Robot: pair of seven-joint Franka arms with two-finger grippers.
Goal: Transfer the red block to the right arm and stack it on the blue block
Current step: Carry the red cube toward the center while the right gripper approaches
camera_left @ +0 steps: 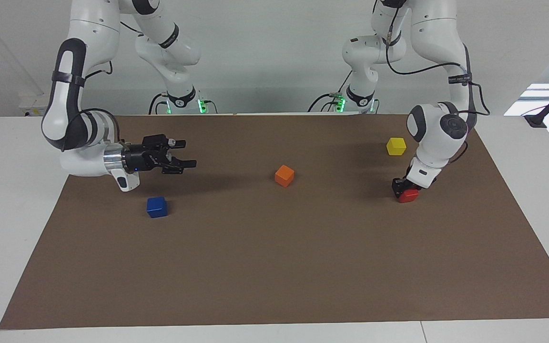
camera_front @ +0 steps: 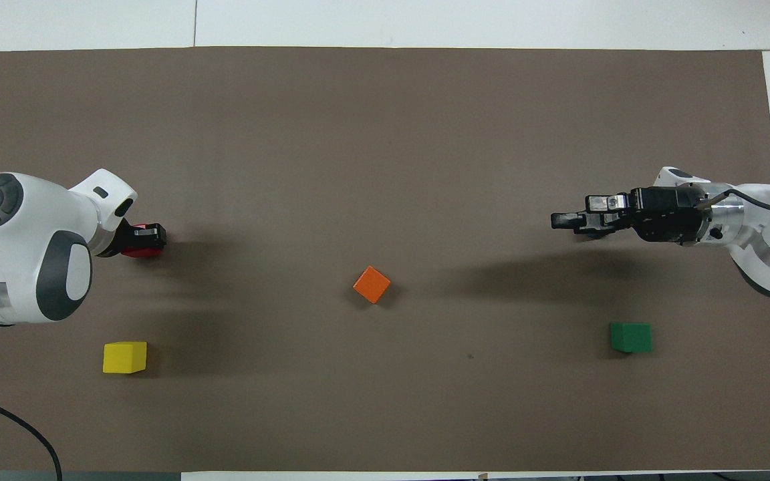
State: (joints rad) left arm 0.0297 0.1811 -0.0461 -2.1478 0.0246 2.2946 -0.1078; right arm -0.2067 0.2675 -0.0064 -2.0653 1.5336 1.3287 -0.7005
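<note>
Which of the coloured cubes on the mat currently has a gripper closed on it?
The red block: the left gripper is shut on it, while the others sit untouched.

My left tool (camera_front: 151,235) is clamped on the red block (camera_front: 139,251) near the surface's edge at my left arm's end. My right tool (camera_front: 569,222) hangs spread above the mat (camera_front: 385,133) — orange cube (camera_front: 371,284) mid-surface, yellow cube (camera_front: 124,357) and green cube (camera_front: 631,337) toward my edge.
</note>
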